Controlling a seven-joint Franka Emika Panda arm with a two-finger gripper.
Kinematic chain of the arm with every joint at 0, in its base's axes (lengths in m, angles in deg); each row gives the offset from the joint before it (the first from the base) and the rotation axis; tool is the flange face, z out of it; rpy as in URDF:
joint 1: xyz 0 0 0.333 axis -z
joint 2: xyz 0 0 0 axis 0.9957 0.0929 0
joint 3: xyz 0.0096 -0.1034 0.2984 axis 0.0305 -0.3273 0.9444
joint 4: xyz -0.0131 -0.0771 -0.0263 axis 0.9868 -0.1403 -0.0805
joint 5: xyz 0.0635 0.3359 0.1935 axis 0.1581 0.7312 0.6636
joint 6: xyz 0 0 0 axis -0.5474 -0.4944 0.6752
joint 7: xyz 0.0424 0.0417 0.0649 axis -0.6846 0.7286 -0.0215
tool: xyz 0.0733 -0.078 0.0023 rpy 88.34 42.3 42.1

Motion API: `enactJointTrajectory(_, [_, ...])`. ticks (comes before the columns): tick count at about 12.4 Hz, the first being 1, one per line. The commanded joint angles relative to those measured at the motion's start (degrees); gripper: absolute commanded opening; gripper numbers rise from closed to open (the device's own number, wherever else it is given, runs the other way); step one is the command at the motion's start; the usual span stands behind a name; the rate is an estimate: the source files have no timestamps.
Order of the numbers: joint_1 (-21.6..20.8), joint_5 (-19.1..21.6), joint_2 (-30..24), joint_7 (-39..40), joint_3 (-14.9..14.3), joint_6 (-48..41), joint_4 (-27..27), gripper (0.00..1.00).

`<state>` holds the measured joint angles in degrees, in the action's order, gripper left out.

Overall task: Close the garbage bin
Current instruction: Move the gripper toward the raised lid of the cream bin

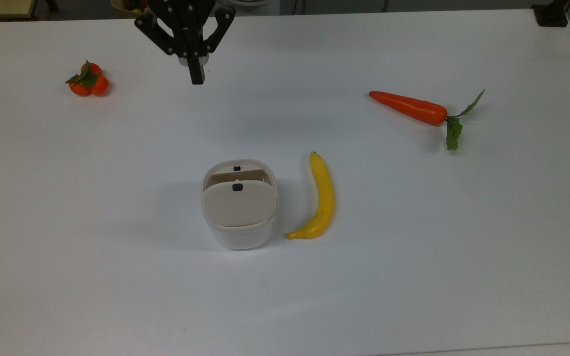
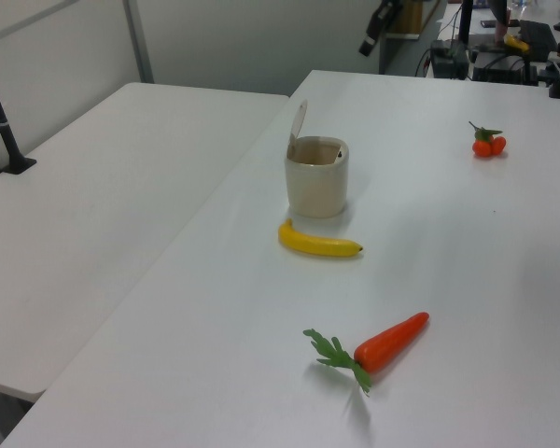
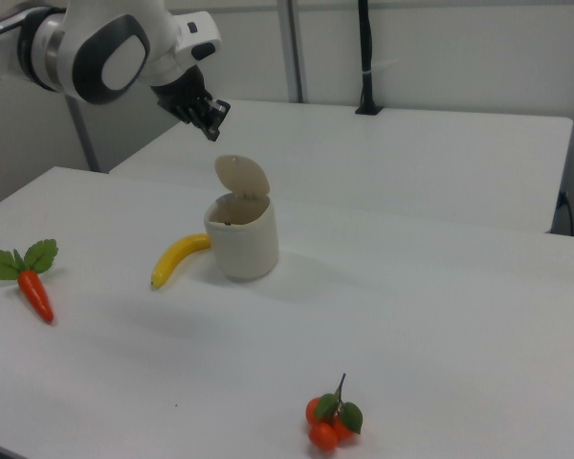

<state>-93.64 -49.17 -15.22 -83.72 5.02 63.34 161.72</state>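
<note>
1. Surface: I see a plain white table (image 1: 413,247) with a matte top; in the left view a second white table (image 2: 93,215) stands alongside it, on the left view's left, with a narrow gap between them.
2. Room: pale partition walls behind in the left and right views, a dark post (image 3: 365,57) rising from the far table in the right view, and cluttered equipment past the table's far end in the left view.
3. Going left to right in the top view: a cluster of small red tomatoes with green leaves, near the top view's left edge.
4. Next, the gripper (image 1: 196,76), black, hanging above the table at the top edge; its fingers read as one narrow tip, pressed together with nothing between them. In the right view it hangs above and to the left of the bin, well apart.
5. The garbage bin (image 1: 239,207) stands upright near the table's centre, lid (image 3: 241,176) tilted up on its hinge, mouth uncovered.
6. A yellow banana (image 1: 320,198) lies just beside the bin, not touching.
7. An orange carrot (image 1: 408,107) with green top lies well apart, toward the top view's right.
8. Writing: I can read no brand or label anywhere.
</note>
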Motion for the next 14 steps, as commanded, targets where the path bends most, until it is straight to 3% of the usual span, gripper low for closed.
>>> enactJointTrajectory(1, [-0.08,3.40,2.61,0.74,-0.16,7.70,-0.06,0.00])
enactJointTrajectory(6, [-0.87,6.05,7.54,0.65,-0.16,18.95,-0.06,0.00])
enactJointTrajectory(14, [-2.28,5.52,16.15,0.74,0.90,33.55,-0.41,0.00])
